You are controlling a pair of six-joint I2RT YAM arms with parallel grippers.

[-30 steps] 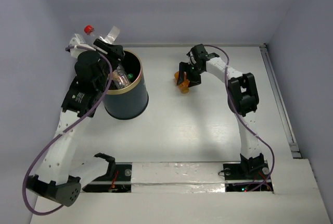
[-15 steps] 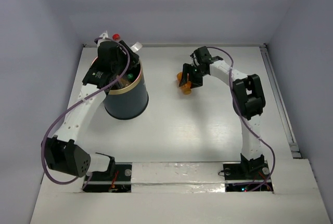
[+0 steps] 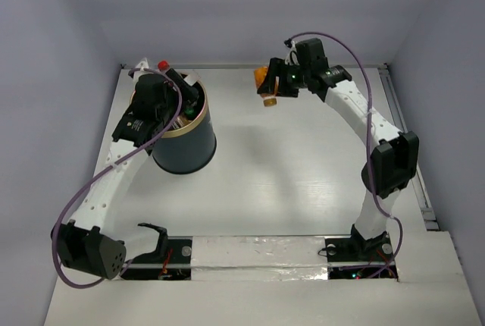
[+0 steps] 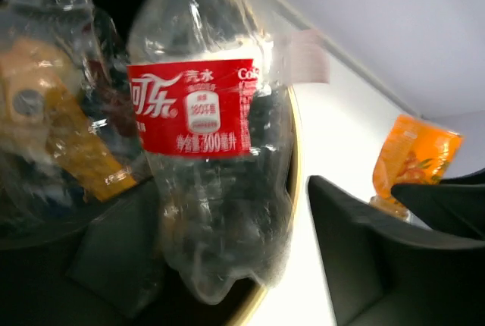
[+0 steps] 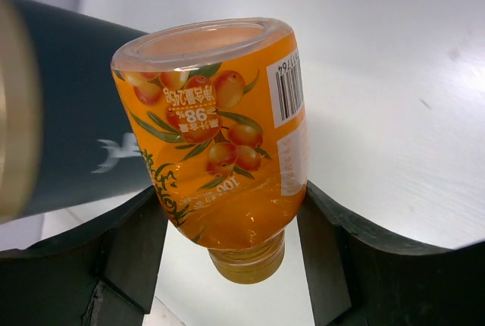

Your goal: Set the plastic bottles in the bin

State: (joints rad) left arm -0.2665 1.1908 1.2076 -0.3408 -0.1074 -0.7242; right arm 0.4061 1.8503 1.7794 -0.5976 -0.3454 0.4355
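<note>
Both arm bases sit at the near table [image 3: 288, 182] edge. The bin [image 3: 186, 152] stands left of centre, upright, navy wall, gold rim. The left gripper [image 3: 184, 97] hangs over the bin mouth, fingers pointing in. In the left wrist view the jaws are apart around a clear cola bottle [image 4: 201, 121] with a red label. The bottle is upright-ish and its lower half is inside the rim. The right-hand finger [image 4: 379, 265] is visibly clear of the bottle wall, with rim and table showing in the gap, so it is released, not clamped. More bottles are already inside the bin, including a clear one with an orange label [image 4: 64, 140] to the left of the cola bottle. A red cap [image 3: 162, 64] shows just past the rim's far-left side; I can't tell which bottle it belongs to. Farther back and right of the bin, the right gripper [image 3: 274, 83] is clamped on an orange juice bottle [image 3: 263, 83] and holds it off the table near the far edge, well apart from the bin. In the right wrist view its base points toward the camera, its cap points away, and both fingers press its sides.
</note>
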